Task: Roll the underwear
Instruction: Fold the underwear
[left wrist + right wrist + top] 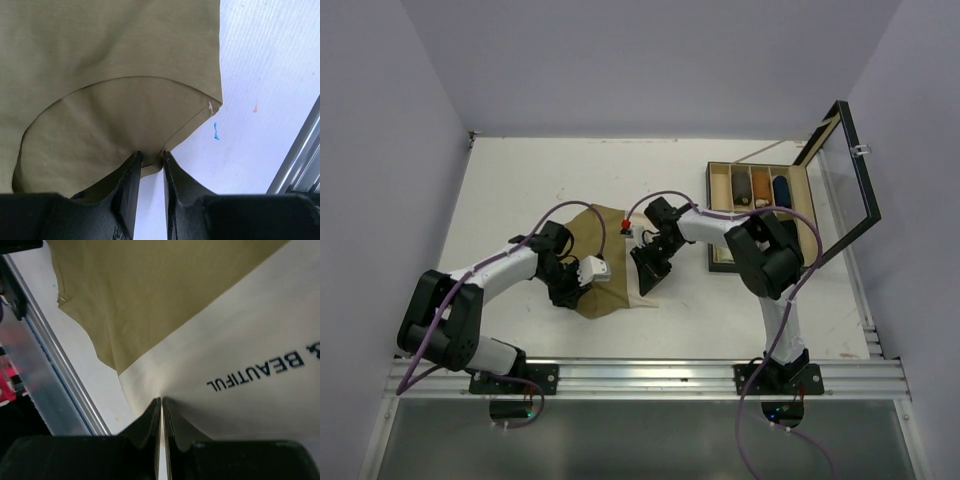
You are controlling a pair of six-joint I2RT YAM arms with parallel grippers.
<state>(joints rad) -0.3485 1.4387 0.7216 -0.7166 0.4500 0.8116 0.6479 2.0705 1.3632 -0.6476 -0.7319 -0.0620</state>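
The underwear (603, 303), an olive-tan pair with a cream printed waistband, lies spread on the counter (520, 180) just ahead of the arm bases, with no fold or roll visible in it yet.

The left hand (151, 157) sits at the garment's 8 o'clock edge. Its fingers are drawn close together with the curved leg hem right at their tips. A sliver of counter shows between them, so I cannot tell whether it has hold of the cloth.

The right hand (161, 402) is at about 3 o'clock and is clenched tight on the waistband, with cloth puckering into the pinch.

I judge the task to be at its very start: the edges are being taken up, and all of the rolling is left.

Farther off, at 2 o'clock, an open case (715, 200) holds several rolled bundles in its compartments.
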